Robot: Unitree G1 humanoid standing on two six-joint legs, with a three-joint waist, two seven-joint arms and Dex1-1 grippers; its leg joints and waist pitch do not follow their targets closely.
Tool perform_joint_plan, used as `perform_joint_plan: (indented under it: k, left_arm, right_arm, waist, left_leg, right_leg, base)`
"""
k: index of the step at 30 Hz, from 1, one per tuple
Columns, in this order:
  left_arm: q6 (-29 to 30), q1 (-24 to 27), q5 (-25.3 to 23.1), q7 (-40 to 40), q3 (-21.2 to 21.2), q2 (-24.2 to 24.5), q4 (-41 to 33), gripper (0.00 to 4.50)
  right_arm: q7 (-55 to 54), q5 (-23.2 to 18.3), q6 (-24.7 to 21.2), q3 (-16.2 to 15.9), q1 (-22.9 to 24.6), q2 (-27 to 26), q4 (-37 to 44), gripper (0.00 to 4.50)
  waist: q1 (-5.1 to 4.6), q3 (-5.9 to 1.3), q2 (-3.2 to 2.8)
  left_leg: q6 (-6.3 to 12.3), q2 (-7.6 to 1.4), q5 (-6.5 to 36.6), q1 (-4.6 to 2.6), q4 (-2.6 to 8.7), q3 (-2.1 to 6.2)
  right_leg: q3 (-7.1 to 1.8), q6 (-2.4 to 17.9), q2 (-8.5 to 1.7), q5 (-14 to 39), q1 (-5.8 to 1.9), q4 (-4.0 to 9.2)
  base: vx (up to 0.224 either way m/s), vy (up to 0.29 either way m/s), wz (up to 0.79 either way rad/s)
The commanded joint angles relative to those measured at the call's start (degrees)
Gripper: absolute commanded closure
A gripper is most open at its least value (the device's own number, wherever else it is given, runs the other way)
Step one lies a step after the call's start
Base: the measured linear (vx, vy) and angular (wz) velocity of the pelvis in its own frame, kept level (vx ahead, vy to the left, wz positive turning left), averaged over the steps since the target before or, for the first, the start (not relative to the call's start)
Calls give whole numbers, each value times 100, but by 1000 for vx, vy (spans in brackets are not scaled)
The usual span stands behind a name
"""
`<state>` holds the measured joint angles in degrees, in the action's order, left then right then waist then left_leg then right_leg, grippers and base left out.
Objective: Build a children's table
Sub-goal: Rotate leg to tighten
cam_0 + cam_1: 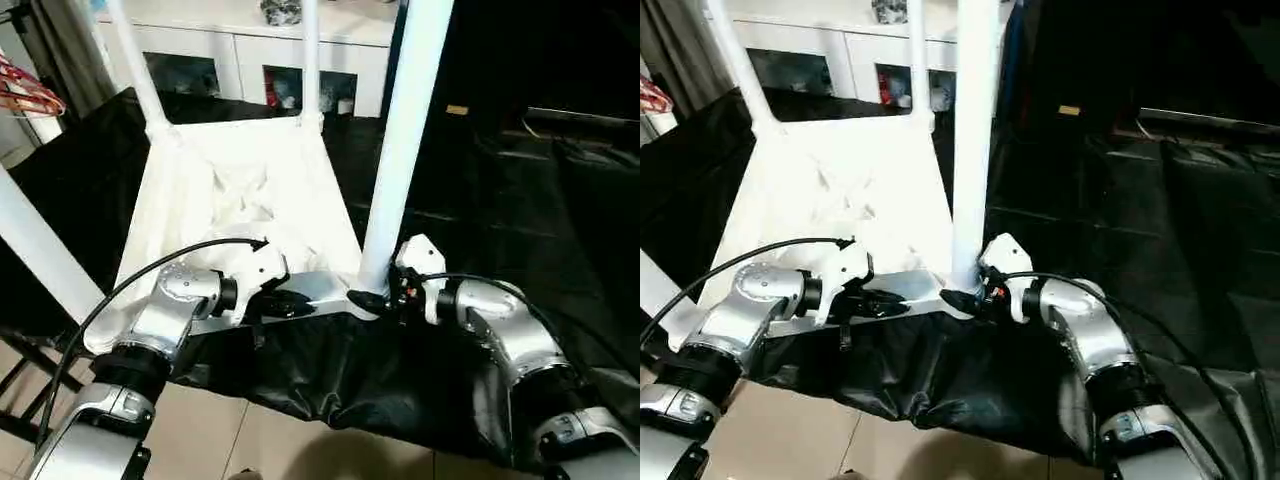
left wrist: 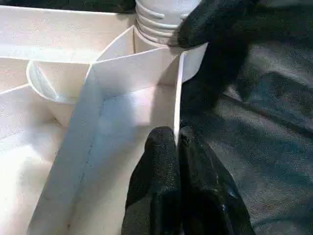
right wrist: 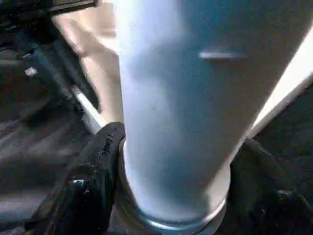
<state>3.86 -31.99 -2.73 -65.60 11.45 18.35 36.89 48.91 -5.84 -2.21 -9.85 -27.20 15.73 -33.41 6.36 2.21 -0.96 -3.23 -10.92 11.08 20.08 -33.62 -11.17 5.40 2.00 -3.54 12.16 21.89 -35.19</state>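
Now, nearest me, my left gripper (image 2: 177,147) is pinching the thin raised rim of the children's table top (image 1: 235,190), fingers pressed together on the wall close to the near right corner socket. My right gripper (image 3: 166,196) is clamped around the base of the near right leg (image 1: 405,140), one black finger on each side of the tube just above the threaded collar, which sits in that socket.

The top lies upside down on the black-covered work table (image 1: 480,190), ribbed underside up, its near edge at the work table's near edge. The near left leg (image 1: 35,250) rises past the picture's left border. Toward the far edge, the far left leg (image 1: 135,60) and the far right leg (image 1: 310,60) stand upright in their sockets.

Handling judgement: hollow white plastic, so light and fairly stiff, but smooth and likely slippery under the pads. The rim is thin and may flex, so it is good for steadying, not lifting. The leg is best held low, near the collar, where twisting gives least wobble. Whether the thread is fully seated I cannot tell.
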Motion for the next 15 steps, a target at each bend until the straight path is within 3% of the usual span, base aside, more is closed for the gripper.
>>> perform_joint_plan:
  k: [1,4,7,9,11,13,15]
  left_arm:
    - [215,127,-30,468,30,-234,335,450]
    - [352,-90,-188,1308,120,-908,499,450]
    - [342,-188,-280,1623,202,-1226,563,450]
    - [317,-236,-314,1751,245,-1369,605,450]
    - [289,-270,-305,1798,248,-1446,615,450]
    - [212,-296,-296,1795,244,-1479,564,450]
    - [102,-263,-226,1540,201,-1355,446,450]
  right_arm:
    - [-382,100,-126,10,123,-161,-11,178]
    - [-1825,336,-436,27,448,-938,244,178]
    - [-2145,379,-517,-72,554,-1327,361,178]
    - [-2166,401,-454,-171,571,-1496,365,178]
    - [-2175,480,-361,-254,551,-1527,347,178]
    - [-2147,407,-321,-196,526,-1548,367,108]
    - [-1898,176,-442,-26,575,-1434,579,106]
  waist:
    - [29,-264,104]
    - [15,-236,92]
    - [21,-231,64]
    - [11,-210,41]
    - [-5,-181,58]
    - [3,-197,81]
    - [3,-216,72]
  left_leg:
    - [286,-299,906,-23,393,162]
    - [182,-303,1017,-46,431,169]
    - [120,-298,1280,-91,446,183]
    - [118,-294,1459,-106,464,197]
    - [101,-281,1710,-136,488,204]
    - [112,-252,1776,-167,493,212]
    - [222,-278,1569,-98,527,235]
  right_leg:
    - [-384,853,-620,1493,-236,510]
    - [-392,744,-604,1805,-198,556]
    - [-400,596,-640,2261,-176,630]
    - [-404,551,-640,2421,-170,647]
    - [-390,441,-639,2776,-153,706]
    - [-386,338,-645,3002,-155,736]
    - [-393,360,-662,2698,-193,704]
  base:
    - [0,0,0]
    - [0,0,0]
    - [0,0,0]
    - [0,0,0]
    - [0,0,0]
    - [0,0,0]
    - [0,0,0]
